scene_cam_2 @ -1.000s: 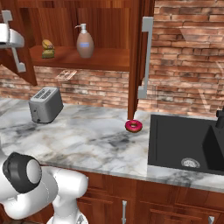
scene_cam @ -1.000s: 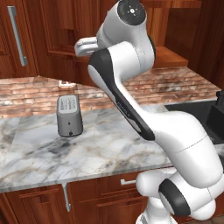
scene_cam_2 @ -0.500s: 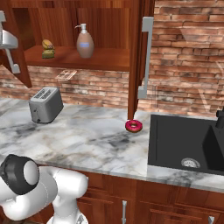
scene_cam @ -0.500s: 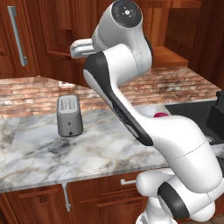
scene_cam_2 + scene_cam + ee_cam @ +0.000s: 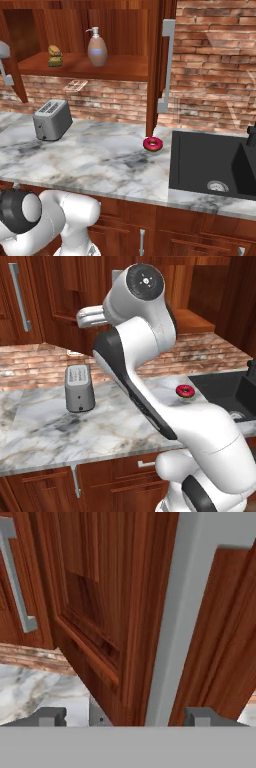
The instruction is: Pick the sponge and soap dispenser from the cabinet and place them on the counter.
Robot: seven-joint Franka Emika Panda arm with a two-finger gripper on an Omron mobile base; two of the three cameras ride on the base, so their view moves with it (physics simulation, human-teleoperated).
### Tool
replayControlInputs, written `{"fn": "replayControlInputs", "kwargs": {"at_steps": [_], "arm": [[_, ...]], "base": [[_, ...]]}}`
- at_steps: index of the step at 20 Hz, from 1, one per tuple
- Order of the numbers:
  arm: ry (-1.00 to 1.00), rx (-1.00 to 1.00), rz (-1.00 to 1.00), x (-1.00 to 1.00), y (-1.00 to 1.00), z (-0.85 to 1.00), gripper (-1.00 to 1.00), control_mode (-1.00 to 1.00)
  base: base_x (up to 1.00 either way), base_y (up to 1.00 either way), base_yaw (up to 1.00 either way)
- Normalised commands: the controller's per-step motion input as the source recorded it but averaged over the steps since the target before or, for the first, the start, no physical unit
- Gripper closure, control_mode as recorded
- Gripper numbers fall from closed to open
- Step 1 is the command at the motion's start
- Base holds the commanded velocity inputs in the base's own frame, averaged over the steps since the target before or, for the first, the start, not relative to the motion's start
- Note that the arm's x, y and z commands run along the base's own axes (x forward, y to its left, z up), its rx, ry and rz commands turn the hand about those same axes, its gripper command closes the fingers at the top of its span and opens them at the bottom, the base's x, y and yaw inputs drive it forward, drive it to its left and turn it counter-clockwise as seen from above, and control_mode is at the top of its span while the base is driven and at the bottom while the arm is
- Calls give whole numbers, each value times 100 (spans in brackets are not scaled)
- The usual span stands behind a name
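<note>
Straddling the grey bar handle (image 5: 170, 627) of the cabinet (image 5: 120, 30) door, the jaws stand released, gripping nothing. Sponge (image 5: 55, 61) and soap dispenser (image 5: 97, 48) sit upright on the shelf (image 5: 125, 67) inside, well apart from the jaws, above the bench (image 5: 100, 160).

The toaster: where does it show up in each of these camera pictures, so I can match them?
Left base view: toaster stands left of centre on the counter.
Right base view: toaster sits at far left, under the cabinet shelf.
Hand view: toaster shows at bottom centre, partly hidden by the cabinet door.
Shared landmark: the red doughnut.
</note>
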Motion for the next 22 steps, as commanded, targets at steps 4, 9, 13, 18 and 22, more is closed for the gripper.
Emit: {"fn": "replayControlInputs", "kwargs": {"at_steps": [4,9,13,18,22], "arm": [[-14,0,-1,-55,-11,16,-100,-100],[-7,-2,-14,-37,-4,7,-100,-100],[-1,1,-9,-47,-22,19,-100,-100],[0,13,-3,-44,-58,23,-100,-100],[0,17,0,-37,-61,27,-100,-100]], "base": [[0,0,0],[0,0,0],[0,0,0],[0,0,0],[0,0,0]]}}
